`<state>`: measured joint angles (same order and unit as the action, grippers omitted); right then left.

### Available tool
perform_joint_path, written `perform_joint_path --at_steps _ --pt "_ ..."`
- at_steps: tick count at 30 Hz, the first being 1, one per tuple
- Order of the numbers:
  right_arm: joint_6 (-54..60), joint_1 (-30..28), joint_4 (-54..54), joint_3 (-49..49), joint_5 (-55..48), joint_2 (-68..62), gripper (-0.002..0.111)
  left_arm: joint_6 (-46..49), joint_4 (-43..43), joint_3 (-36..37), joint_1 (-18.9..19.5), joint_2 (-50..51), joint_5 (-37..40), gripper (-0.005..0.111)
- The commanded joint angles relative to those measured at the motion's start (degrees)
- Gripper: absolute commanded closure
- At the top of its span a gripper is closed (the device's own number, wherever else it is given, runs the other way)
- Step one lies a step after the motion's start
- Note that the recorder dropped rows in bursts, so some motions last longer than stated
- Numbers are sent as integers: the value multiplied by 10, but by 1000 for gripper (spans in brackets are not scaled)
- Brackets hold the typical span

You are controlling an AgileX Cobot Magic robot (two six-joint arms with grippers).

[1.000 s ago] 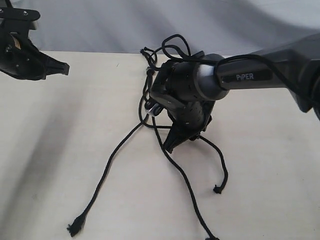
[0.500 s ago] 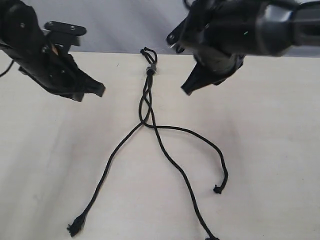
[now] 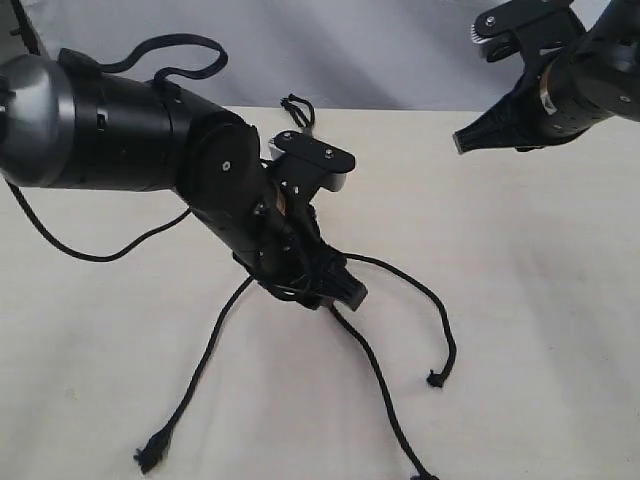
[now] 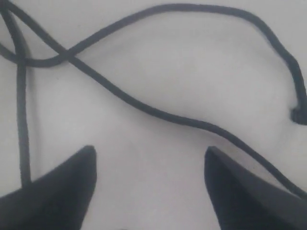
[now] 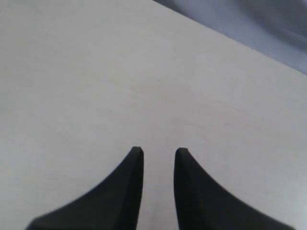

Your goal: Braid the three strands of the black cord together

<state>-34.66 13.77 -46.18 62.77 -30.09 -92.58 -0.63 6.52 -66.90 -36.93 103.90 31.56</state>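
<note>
Left gripper (image 3: 345,293) hangs low over the middle of the tabletop (image 3: 540,300), jaws spread wide with nothing between them, right above the spot where the black cord (image 4: 144,108) fans apart. In the left wrist view two strands cross just beyond its fingertips (image 4: 81,165) and another runs down beside one finger. The cord's looped top (image 3: 296,104) lies at the far edge, about midway along it, and the arm hides the stretch below. Of the three strands (image 3: 207,355), one trails toward the near left corner, one runs to the near edge, and one arcs toward the right edge and curls back to a knotted tip (image 3: 436,378) short of the near edge. Right gripper (image 3: 462,142) is raised above the far right part of the tabletop, jaws a narrow slit apart, holding nothing, and its wrist view shows only bare surface beneath. A black cable (image 3: 90,256) from the left arm sags over the left side. The surface is pale cream and matte, with soft shadows. A plain bluish-grey backdrop (image 3: 400,50) rises behind the far edge.
</note>
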Motion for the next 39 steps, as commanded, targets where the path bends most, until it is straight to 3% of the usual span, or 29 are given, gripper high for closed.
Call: perform_joint_path --at_steps 1,6,16,18,20,23,25,29,34,39 --pt "-5 -4 -2 -2 28 4 85 -48 8 -2 -4 28 -32 41" --pt "-5 -4 -3 -2 30 4 85 -63 30 -49 -16 74 -26 45" --pt "-5 -4 -3 -2 30 4 85 -74 25 -136 -37 170 74 46" --pt "-5 -4 -3 -2 43 4 85 -75 24 -136 -37 179 76 55" --pt "-5 -4 -3 -2 45 4 85 -74 24 -136 -37 181 78 74" --pt "-5 -4 -3 -2 45 4 85 -71 11 -136 -37 180 102 86" --pt "-5 -4 -2 -2 45 4 85 -71 -12 -140 -37 180 136 84" --pt "-5 -4 -2 -2 45 4 85 -75 -18 -185 -37 180 216 66" --pt "-5 -4 -2 -2 43 4 85 -112 -7 -216 -37 180 226 50" --pt "-5 -4 -2 -2 44 4 85 -144 11 -231 -37 181 197 50"
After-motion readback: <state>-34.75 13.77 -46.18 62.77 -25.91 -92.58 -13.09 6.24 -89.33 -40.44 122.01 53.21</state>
